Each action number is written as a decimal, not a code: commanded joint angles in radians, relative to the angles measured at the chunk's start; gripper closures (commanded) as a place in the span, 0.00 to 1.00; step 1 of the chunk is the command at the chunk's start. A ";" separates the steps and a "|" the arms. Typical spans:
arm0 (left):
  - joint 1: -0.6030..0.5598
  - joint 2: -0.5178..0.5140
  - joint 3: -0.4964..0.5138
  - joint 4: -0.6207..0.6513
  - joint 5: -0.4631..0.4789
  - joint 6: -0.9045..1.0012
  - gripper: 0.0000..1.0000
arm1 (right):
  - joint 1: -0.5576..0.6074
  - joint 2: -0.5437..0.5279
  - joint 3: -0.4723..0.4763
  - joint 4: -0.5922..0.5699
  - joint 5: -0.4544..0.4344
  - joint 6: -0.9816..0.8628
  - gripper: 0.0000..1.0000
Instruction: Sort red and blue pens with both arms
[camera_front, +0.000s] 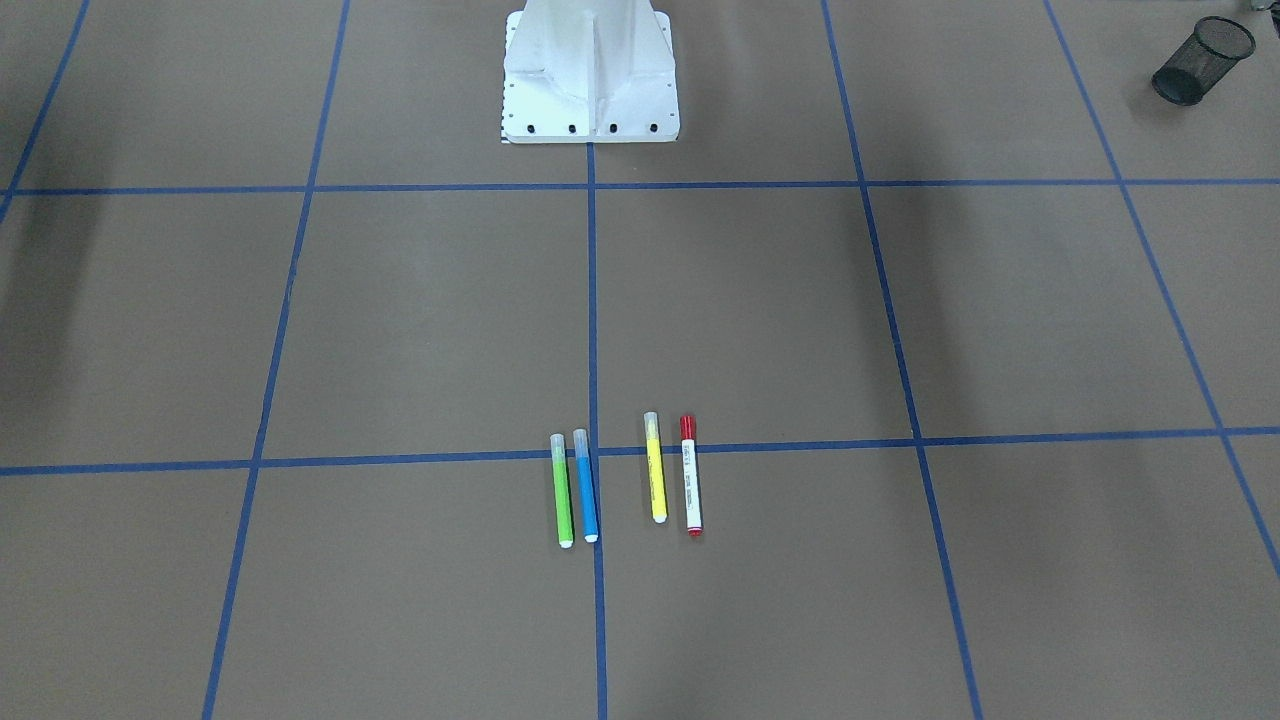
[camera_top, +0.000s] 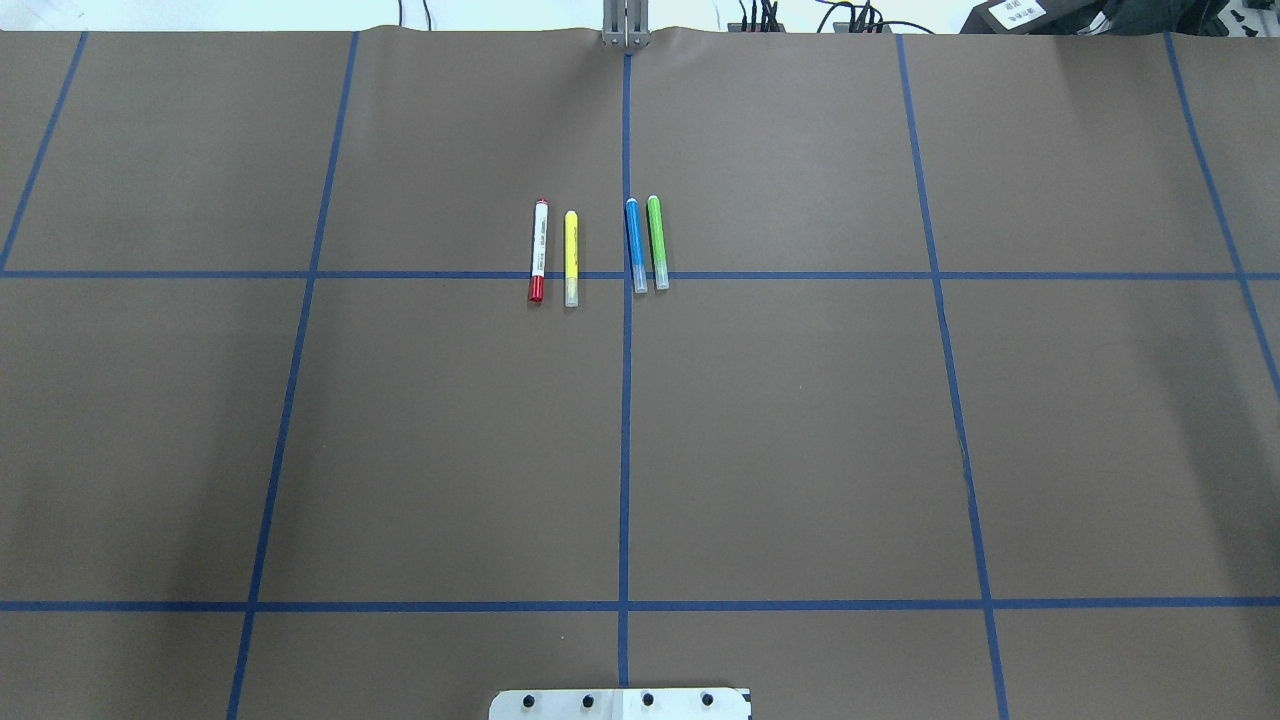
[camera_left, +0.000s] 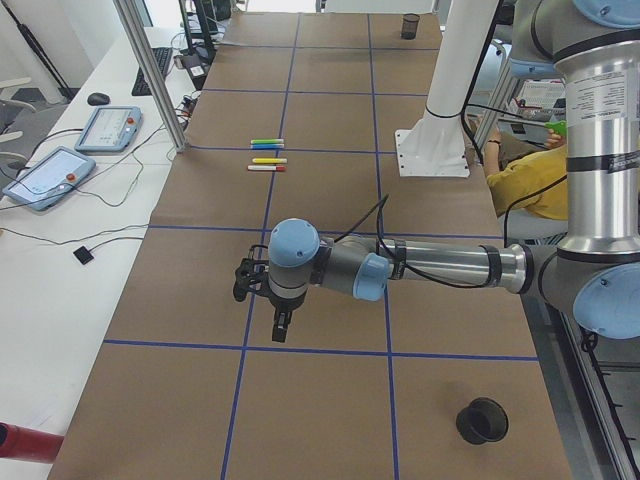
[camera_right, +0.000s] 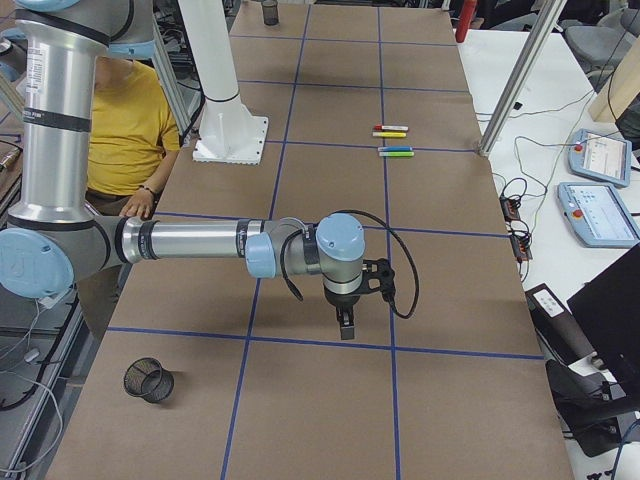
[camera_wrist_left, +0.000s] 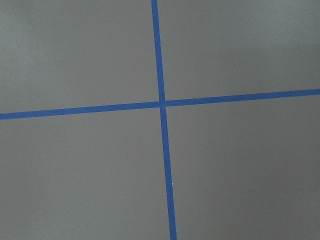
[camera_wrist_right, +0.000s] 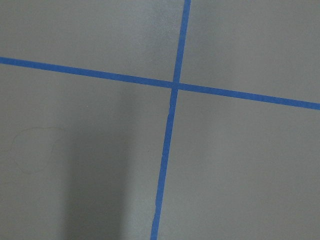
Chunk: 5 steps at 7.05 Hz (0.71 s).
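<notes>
So all four markers lie in a neat row at 12 o'clock from the robot's base plate, going by the overhead view. They lie parallel across a blue tape line on the brown-papered table.

The red pen is the leftmost, white barrel, red cap at its 6 o'clock end. The yellow marker lies just beside it at its 3 o'clock. After a small gap comes the blue pen, right up against the centre tape line, clear cap at 6 o'clock. The green marker lies just at its 3 o'clock.

Both arms are well away from the pens. The left arm stretches out low over the table with the left gripper pointing down. The right arm does the same, right gripper pointing down. Each shows only in a side view, so I can't tell whether the fingers are spread or pinched. Nothing appears to be in either one.

Both wrist cams show just paper and a tape cross.

A black mesh cup stands upright near the right arm, and another black cup sits on the left arm's side. A person in a yellow shirt is behind the robot.
</notes>
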 joint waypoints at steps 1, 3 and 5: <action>0.001 -0.097 0.042 0.014 -0.007 -0.009 0.00 | -0.003 0.024 -0.001 -0.003 0.003 0.003 0.00; 0.003 -0.106 0.047 -0.004 -0.007 -0.007 0.00 | -0.010 0.048 -0.001 -0.004 0.005 0.015 0.00; 0.023 -0.097 0.049 -0.131 -0.187 -0.009 0.00 | -0.048 0.099 0.002 -0.004 0.005 0.100 0.00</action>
